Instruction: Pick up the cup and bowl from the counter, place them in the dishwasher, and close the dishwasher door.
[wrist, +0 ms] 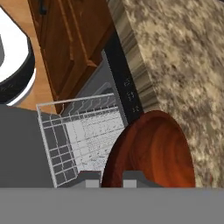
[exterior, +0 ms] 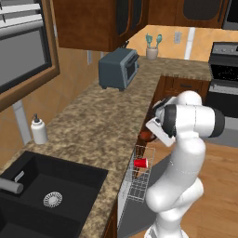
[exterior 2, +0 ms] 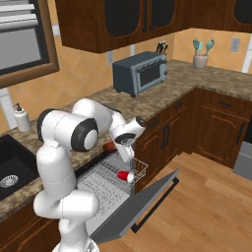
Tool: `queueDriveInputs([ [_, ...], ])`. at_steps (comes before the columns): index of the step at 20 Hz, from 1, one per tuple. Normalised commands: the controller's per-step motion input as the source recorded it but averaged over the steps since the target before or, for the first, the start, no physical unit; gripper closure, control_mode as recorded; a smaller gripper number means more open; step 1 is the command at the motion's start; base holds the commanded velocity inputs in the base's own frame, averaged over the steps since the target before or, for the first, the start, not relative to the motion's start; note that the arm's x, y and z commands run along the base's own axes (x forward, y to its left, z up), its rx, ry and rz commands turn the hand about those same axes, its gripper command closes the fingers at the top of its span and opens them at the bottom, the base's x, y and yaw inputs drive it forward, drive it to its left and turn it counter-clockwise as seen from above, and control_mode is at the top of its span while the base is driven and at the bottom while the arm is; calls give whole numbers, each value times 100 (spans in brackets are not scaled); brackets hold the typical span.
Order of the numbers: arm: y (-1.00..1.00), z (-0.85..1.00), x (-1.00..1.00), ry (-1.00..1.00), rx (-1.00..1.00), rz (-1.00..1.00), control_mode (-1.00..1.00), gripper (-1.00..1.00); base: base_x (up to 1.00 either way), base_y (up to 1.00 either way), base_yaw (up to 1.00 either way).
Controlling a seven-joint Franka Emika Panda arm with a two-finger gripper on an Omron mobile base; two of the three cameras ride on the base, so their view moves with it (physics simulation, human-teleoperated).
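My gripper (wrist: 111, 180) is shut on the rim of the dark reddish-brown bowl (wrist: 154, 151), which hangs tilted at the edge of the granite counter (wrist: 183, 57), over the dishwasher's pale wire rack (wrist: 83, 135). From the base views the bowl (exterior: 146, 135) (exterior 2: 109, 146) sits just above the rack's back end, beside the hand. The red cup (exterior: 141, 162) (exterior 2: 125, 175) lies on its side in the rack (exterior 2: 101, 184). The dark grey dishwasher door (exterior 2: 145, 204) is dropped open over the floor.
On the counter stand a grey toaster oven (exterior: 118, 69), a beige utensil holder (exterior: 152, 50) and a soap dispenser (exterior: 38, 131) by the black sink (exterior: 46, 190). The oven range (exterior: 224, 79) is at the far right. Wooden floor lies beyond the door.
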Motion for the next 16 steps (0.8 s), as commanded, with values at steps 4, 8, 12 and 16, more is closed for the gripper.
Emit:
queueDriveInputs([
  [4, -5, -63, -41, -7, -5, 0, -100, 100, 0, 0, 0],
  [8, -2, -61, -29, -10, 0, 1, -100, 100, 0, 0, 0],
  [12, 0, -67, -1, -5, 0, 5, -100, 100, 0, 0, 0],
  [16, 0, -59, 0, 0, 0, 7, -100, 100, 0, 0, 0],
])
